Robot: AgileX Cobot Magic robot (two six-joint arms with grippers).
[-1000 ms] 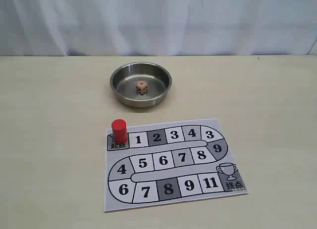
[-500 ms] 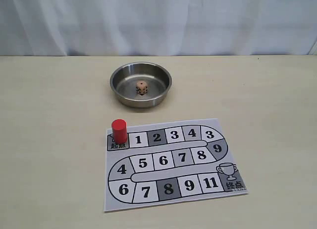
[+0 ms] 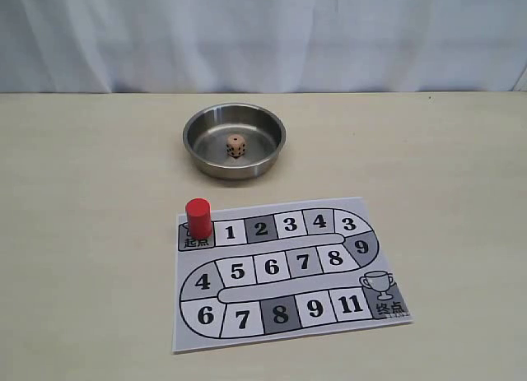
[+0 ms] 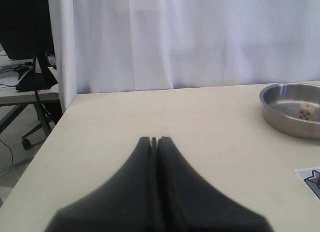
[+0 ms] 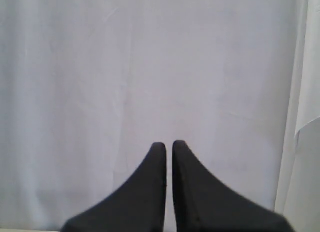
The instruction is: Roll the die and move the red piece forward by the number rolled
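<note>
Inside the bowl (image 3: 198, 127) sat the die (image 3: 235, 146); left claw (image 4: 154, 140), clenched empty, looked nearer the bowl, right claw (image 5: 169, 144) clenched too, facing curtain (image 5: 150, 66).

Die (image 3: 235, 146) in the bowl (image 3: 196, 132) behind the board (image 3: 272, 267) (piece (image 3: 198, 217) on its far-left corner).

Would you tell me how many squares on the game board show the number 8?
2. A pale square ends the middle row, right of 7; a dark grey square sits in the bottom row between 7 and 9.
</note>
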